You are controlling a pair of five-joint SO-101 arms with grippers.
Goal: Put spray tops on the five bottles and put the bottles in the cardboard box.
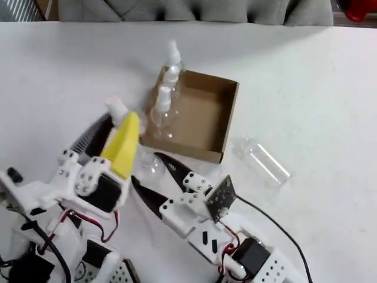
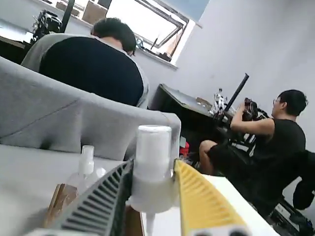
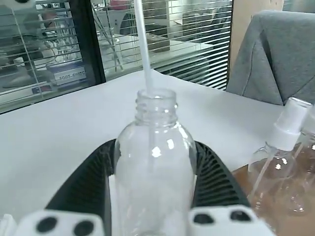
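Note:
My left gripper (image 1: 121,115), with one yellow and one grey finger, is shut on a white spray top (image 2: 152,164). The top's thin dip tube (image 3: 142,44) hangs down into the open neck of a clear bottle (image 3: 153,162). That bottle (image 1: 147,162) stands upright just in front of the cardboard box (image 1: 230,118), and my right gripper (image 3: 153,157) is shut on it with its black fingers (image 1: 171,165). Three bottles with spray tops (image 1: 165,88) stand inside the box along its left wall. One more clear bottle (image 1: 268,160) without a top lies on the table right of the box.
The white table (image 1: 306,76) has free room to the right and behind the box. Both arm bases and cables (image 1: 277,224) crowd the front edge. A grey chair back (image 3: 275,54) stands beyond the table's far edge.

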